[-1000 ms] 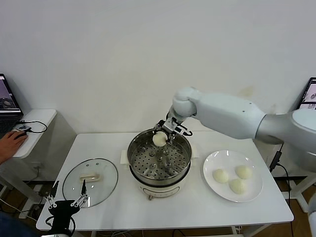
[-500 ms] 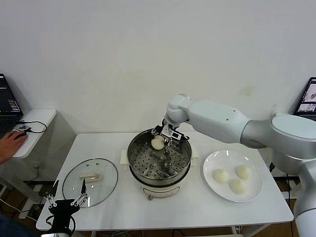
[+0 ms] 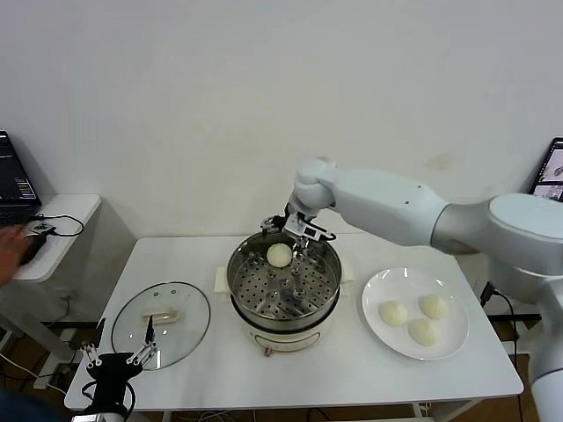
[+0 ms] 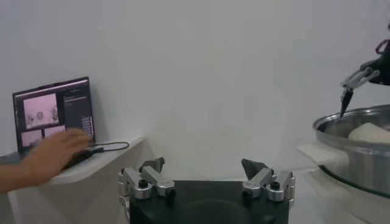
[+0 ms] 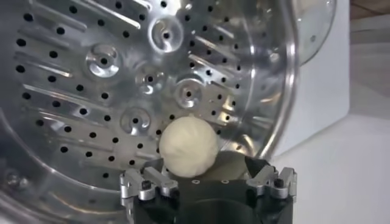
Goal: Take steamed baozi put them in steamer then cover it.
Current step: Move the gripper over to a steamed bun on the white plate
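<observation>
One steamed baozi (image 3: 279, 255) lies on the perforated tray inside the steamer (image 3: 284, 286), toward the far side of the pot. It is round, so it has no long axis to speak of; in the right wrist view the same bun (image 5: 187, 148) shows faint pleats on its upper surface, which suggests it sits crown up, though the folds are hard to make out. The right gripper (image 3: 293, 230) hangs just above the far rim of the steamer, its fingers spread apart and holding nothing, with the bun just below and in front of them. The steamer stands near the middle of the desk (image 3: 369, 369) on its white base.

Three more buns (image 3: 413, 318) rest close together on a white plate (image 3: 376, 290) toward the right edge of the desk, well apart from the pot. A flat glass lid (image 3: 161, 323) lies toward the front left corner, knob up, beside the steamer and not on it. The left gripper (image 3: 117, 359) is parked at the front left edge of the desk, just before the lid, with its fingers open and empty. Off the left edge, a side shelf (image 3: 53, 233) carries a laptop (image 4: 53, 119) and a person's hand (image 4: 52, 155).
</observation>
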{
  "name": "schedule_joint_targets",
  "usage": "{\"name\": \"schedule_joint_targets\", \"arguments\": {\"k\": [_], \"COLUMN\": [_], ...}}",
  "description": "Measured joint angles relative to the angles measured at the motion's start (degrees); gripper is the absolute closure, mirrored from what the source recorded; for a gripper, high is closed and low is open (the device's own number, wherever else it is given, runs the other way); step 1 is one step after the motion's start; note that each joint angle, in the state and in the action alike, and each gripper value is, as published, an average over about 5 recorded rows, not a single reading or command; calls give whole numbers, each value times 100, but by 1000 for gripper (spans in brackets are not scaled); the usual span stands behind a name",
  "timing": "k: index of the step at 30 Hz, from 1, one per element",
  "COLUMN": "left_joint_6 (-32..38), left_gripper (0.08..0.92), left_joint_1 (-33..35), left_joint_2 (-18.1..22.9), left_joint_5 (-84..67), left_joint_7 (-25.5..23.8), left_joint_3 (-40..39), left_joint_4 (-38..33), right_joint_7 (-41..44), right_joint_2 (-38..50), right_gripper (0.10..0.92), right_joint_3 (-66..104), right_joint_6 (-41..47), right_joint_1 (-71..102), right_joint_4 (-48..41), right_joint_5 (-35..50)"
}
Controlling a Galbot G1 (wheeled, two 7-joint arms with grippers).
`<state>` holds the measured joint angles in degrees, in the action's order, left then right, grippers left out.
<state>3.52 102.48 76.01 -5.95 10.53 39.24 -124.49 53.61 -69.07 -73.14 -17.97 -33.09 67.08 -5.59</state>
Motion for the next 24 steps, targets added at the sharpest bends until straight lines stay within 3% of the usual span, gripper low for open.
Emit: {"name": "schedule_joint_targets", "arguments": {"k": [13,24], "left_joint_6": [-63,-124], "left_gripper": [177,177], "left_joint_1": [-112,-259], "left_joint_2": [-147,-277], "left_joint_5": [-118,-147], "left_joint_7": [-26,-61], "left_joint_3": [24,19], "left_joint_4": [19,170], "right_joint_7": [537,492], "right_joint_2": [2289,4244], "right_gripper": [203,202], "right_joint_3": [-107,564], "right_joint_6": [1947,3000], "right_joint_1": [-769,321], "right_joint_4": [1898,2785], "right_joint_5": [825,696]}}
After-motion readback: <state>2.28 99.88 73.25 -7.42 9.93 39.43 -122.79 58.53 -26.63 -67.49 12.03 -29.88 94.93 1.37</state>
